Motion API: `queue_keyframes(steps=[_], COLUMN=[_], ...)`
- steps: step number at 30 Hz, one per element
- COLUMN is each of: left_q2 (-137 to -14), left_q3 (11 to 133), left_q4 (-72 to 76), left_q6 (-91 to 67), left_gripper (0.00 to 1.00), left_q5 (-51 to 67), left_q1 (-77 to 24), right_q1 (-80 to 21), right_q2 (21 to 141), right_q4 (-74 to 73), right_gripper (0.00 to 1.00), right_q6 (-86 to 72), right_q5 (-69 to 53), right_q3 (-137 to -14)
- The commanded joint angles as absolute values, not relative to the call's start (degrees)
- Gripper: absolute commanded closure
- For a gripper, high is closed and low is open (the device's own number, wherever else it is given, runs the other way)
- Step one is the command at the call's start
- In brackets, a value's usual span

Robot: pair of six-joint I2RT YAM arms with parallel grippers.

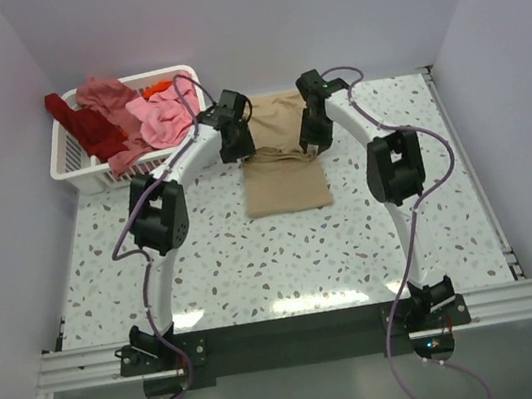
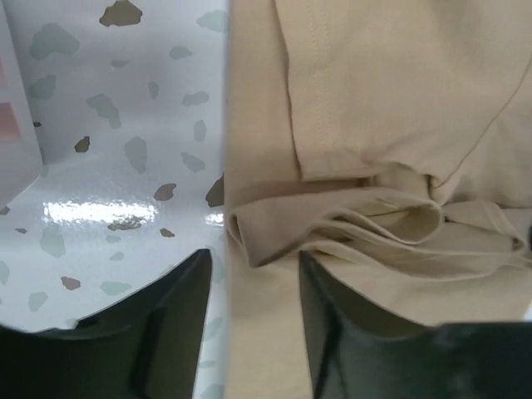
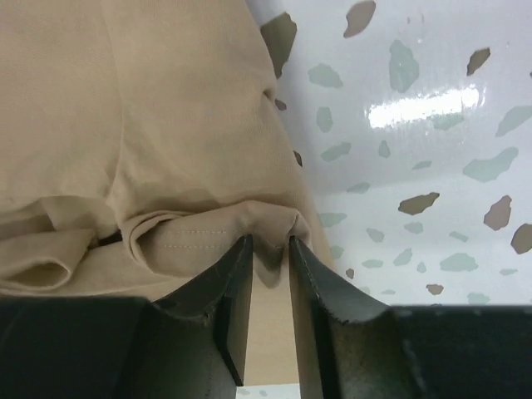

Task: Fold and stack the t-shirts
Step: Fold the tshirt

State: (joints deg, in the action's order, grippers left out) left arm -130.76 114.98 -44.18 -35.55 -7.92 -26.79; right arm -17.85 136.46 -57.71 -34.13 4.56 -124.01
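The tan shirt [image 1: 285,171] lies folded on the glossy speckled surface [image 1: 256,262], upper middle of the top view. Pink and red shirts [image 1: 148,122] are heaped in the slatted basket [image 1: 73,161] at upper left. The tan shirt looks like light, limp knit that will probably sag, so it is best pinched at its rumpled, stitched folds. The left tool [image 2: 253,255] is released. The right tool [image 3: 268,241] flanks a pucker, and I cannot tell whether it is gripping.

Folded t-shirt [image 1: 284,171] lies flat on table [image 1: 254,252], its far part between the two claws. Left gripper [image 2: 253,258] straddles the shirt's left edge: bunched fold just ahead of the tips, table top to its left. Right gripper [image 3: 270,241] at the shirt's right edge: fold at the tips, table top to its right. Basket [image 1: 71,164] holding heaped t-shirts [image 1: 132,119] stands left of the left gripper, apart from it.
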Motion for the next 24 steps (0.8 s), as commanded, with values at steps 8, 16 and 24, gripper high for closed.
queue_keyframes(steps=[8, 16, 24], left_q2=[-124.2, -111.9, -106.4], left_q3=[119.0, 97.3, 82.4], left_q4=[-41.1, -34.5, -29.1], left_q6=[-31.1, -30.1, -30.8], left_gripper=[0.21, 0.2, 0.2], left_q5=[-5.2, -1.4, -0.3], left_q1=[-26.2, -27.2, -29.9], right_q1=[-15.0, -15.2, -15.3], right_q2=[127.9, 115.6, 108.2], right_q4=[-55.3, -49.4, -42.5], right_gripper=[0.32, 0.32, 0.32], right_q6=[-33.4, -31.4, -31.8], right_q5=[1.0, -2.5, -5.2], right_q3=[-130.5, -105.5, -86.1])
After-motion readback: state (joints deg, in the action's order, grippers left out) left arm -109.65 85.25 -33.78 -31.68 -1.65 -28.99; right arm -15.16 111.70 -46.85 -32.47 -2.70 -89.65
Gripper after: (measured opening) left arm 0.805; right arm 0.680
